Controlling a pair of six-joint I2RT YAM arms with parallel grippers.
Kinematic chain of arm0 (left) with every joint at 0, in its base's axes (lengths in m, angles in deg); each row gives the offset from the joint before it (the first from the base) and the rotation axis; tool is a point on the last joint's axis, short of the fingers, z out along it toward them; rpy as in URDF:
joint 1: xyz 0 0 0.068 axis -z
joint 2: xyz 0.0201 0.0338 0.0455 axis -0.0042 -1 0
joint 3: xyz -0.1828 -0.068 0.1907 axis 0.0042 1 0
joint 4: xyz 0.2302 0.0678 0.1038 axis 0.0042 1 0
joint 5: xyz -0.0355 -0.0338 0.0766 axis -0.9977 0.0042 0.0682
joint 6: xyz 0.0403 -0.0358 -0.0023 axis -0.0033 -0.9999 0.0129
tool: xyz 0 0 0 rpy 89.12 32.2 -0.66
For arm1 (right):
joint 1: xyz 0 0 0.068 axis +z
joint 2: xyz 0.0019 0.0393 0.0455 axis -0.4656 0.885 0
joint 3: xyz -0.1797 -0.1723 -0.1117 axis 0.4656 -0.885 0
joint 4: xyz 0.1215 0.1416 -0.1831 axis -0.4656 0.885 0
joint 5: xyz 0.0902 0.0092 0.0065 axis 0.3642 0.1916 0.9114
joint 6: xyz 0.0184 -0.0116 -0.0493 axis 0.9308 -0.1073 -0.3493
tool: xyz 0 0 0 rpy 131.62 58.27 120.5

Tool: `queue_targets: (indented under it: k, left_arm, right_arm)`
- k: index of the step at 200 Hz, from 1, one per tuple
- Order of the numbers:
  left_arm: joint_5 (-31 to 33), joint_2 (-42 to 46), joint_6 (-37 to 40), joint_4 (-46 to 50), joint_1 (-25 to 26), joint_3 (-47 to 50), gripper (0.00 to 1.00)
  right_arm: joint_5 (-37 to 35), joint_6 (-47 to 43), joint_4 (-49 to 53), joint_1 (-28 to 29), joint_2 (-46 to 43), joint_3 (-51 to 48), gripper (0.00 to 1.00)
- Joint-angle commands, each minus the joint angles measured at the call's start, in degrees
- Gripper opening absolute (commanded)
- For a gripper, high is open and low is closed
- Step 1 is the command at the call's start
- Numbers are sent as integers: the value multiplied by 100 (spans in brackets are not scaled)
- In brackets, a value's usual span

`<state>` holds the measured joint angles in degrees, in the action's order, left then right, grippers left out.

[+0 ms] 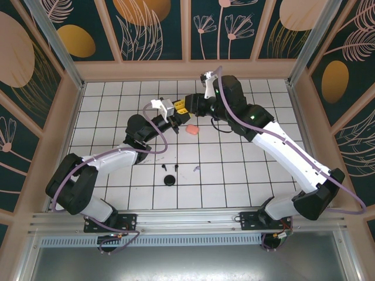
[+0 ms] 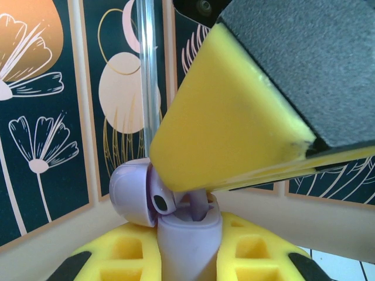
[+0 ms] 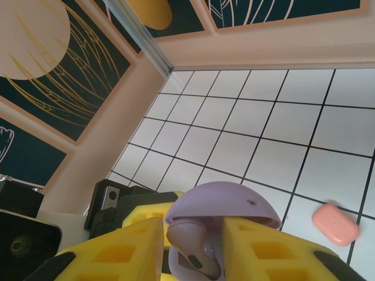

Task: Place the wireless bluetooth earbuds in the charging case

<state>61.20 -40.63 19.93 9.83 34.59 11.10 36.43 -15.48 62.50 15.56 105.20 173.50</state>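
The left hand [image 2: 187,263] is clenched on a lilac case [image 2: 190,231], held upright above the desk [image 1: 246,170] with its lid swung open. The right hand [image 3: 193,249] meets it, fingers slightly apart at the case's mouth with lilac plastic between them; whether they pinch it I cannot tell. A closed salmon-pink case [image 1: 192,130] lies nearby. Nearer the arms lie two black earbuds [image 1: 163,168], a lilac earbud [image 1: 197,169] and a black case [image 1: 170,180].

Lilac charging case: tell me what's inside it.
Its lid is open. What looks like one lilac earbud shows in the lilac charging case. The right hand's yellow finger covers the rest of the cavity, so a second earbud cannot be confirmed.
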Motion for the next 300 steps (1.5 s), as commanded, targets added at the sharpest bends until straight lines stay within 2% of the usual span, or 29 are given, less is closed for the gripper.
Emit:
queue_targets:
  k: [1,88,142,152,172,185,229,266,300]
  left_arm:
    - [-113,173,89,-170,29,-28,0]
    - [-113,155,98,-139,26,-92,0]
    - [-106,155,98,-117,25,-122,0]
    - [-117,155,98,-85,28,-130,0]
    - [-163,163,94,-81,27,-119,0]
    - [-224,172,93,-94,28,-88,0]
    - [-281,219,81,-110,27,9,0]
    - [318,380,134,-339,28,270,0]
    - [831,648,328,-353,3,549,0]
  right_arm:
    - [-32,-197,88,46,122,186,30]
    - [-67,-639,82,85,105,145,19]
    - [-15,-678,36,81,-52,58,23]
    - [-14,-675,-23,64,-143,-9,26]
    - [42,-564,-192,-35,-368,-119,38]
    - [148,-485,-302,-141,-523,-168,41]
    - [285,-364,-260,-313,-747,-107,42]
    - [-96,2,28,-323,-1109,-360,43]
    - [-683,514,605,-324,-1470,-1189,45]
